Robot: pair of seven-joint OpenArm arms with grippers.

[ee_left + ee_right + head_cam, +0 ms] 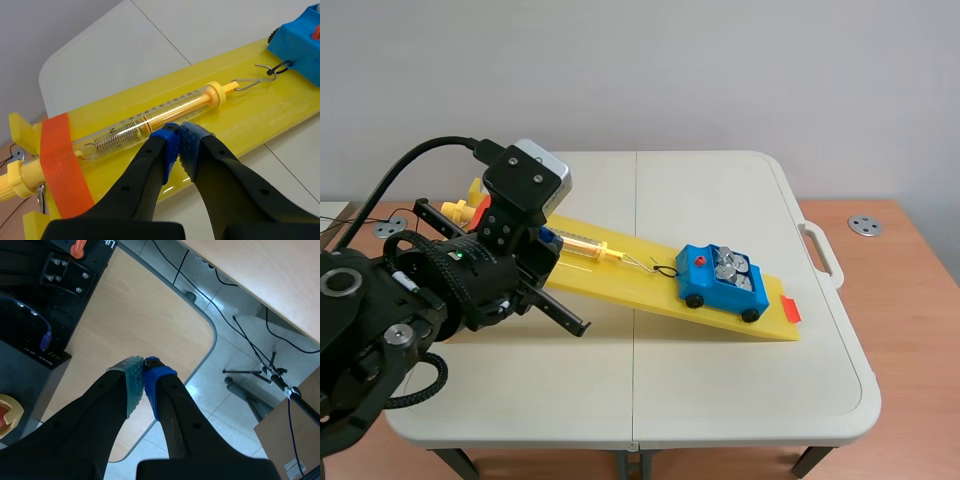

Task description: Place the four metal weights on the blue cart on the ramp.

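White table (720, 400) holds a yellow ramp (612, 282). On its lower end sits the blue cart (705, 287), with the metal weights (732, 266) on top. The left tool (178, 131) is pressed together over the spring scale (160, 111). The right tool (143, 362), also pressed together, hangs above a wooden surface (140, 315).

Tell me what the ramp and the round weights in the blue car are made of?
The ramp looks like glossy yellow plastic; light reflects off its smooth face. The weights look like metal, silvery grey with a dull shine.
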